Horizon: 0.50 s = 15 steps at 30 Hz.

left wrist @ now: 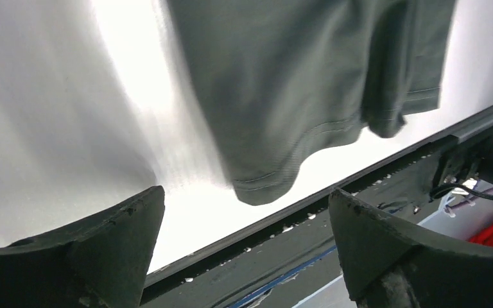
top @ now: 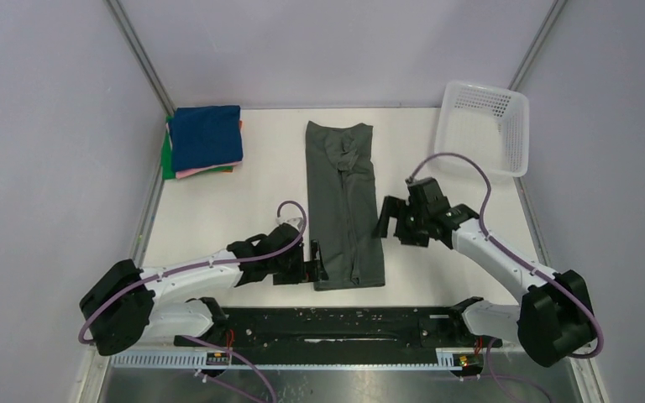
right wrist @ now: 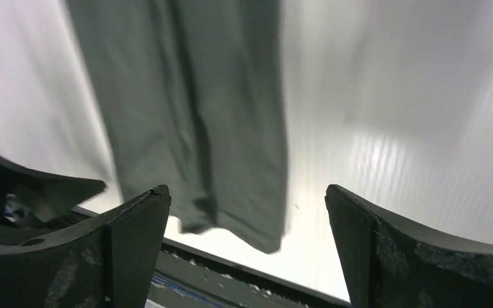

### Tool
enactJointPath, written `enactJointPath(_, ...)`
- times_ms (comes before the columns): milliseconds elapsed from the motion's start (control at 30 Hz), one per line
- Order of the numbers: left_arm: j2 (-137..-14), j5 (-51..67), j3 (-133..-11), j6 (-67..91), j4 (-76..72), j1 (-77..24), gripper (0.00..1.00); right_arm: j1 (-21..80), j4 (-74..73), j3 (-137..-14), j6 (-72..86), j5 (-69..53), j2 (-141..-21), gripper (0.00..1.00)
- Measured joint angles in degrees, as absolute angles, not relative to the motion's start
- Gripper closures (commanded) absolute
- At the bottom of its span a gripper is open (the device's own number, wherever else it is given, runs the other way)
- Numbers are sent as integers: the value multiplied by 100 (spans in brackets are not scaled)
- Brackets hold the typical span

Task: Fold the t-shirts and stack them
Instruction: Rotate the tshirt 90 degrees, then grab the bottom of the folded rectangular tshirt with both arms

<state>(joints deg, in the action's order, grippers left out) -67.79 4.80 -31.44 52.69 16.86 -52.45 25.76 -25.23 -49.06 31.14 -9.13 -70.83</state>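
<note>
A dark grey-green t-shirt (top: pixel 343 201) lies folded into a long narrow strip down the middle of the table, also seen in the left wrist view (left wrist: pixel 295 83) and the right wrist view (right wrist: pixel 192 109). A stack of folded t-shirts (top: pixel 205 139), navy blue on top with pink, orange and green edges below, sits at the far left. My left gripper (top: pixel 317 262) is open just left of the strip's near corner, holding nothing. My right gripper (top: pixel 389 220) is open just right of the strip's right edge, also empty.
A white plastic mesh basket (top: pixel 483 126) stands at the far right corner. The black base rail (top: pixel 344 323) runs along the table's near edge. Grey walls close in the left, back and right sides.
</note>
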Motion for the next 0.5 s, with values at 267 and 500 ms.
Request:
enactJointPath(267,-7133,478,-2980,5636,1330,-5345,44,2611,-2023,-2893,3903,-1341,-6265,9)
enactJointPath(500,-7378,440,-2987,5837,1232,-5411,64,2799,-1656,-2482,4171,-1579,-6261,28)
